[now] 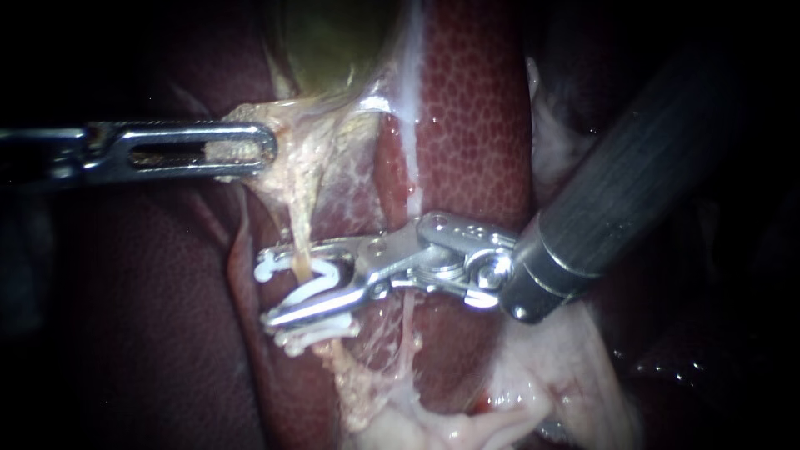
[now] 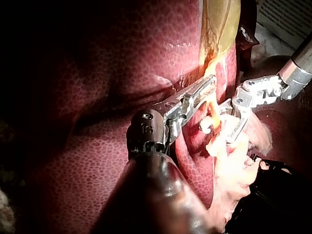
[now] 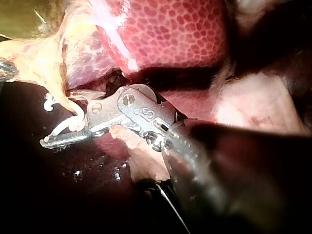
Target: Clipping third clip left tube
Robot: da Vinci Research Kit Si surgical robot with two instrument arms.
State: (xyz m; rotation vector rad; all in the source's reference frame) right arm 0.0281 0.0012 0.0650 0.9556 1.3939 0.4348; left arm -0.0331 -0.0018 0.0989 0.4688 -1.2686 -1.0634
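Left instrument (image 1: 250, 152), a slim steel shaft ending in slotted jaws, comes in level over the dark maroon lobe of the liver (image 1: 142, 317). Its jaws are pressed together on a ragged fold of pale yellow tissue (image 1: 312, 158) that hangs under the olive-green gallbladder (image 1: 333, 42); the fold looks taut. From that fold the left tube (image 1: 296, 233), a thin tan strand, runs down along the cleft between the liver's dark lobe and its brighter red, pebbled lobe. There it passes between the jaws of my right instrument (image 1: 268, 285), a dark ribbed shaft with a steel wrist reaching in across the liver's right edge. Those jaws stand spread, yet both bear on the white plastic clip (image 1: 317, 285) seated between them. The clip's arms straddle the tube, still apart. A second white clip (image 1: 317, 335) lies just under the lower jaw; it is closed on the left tube. Right of the jaw hinge runs a thinner pink tube (image 1: 408, 321). Pale glistening fat (image 1: 550, 375) lies beneath the right shaft.
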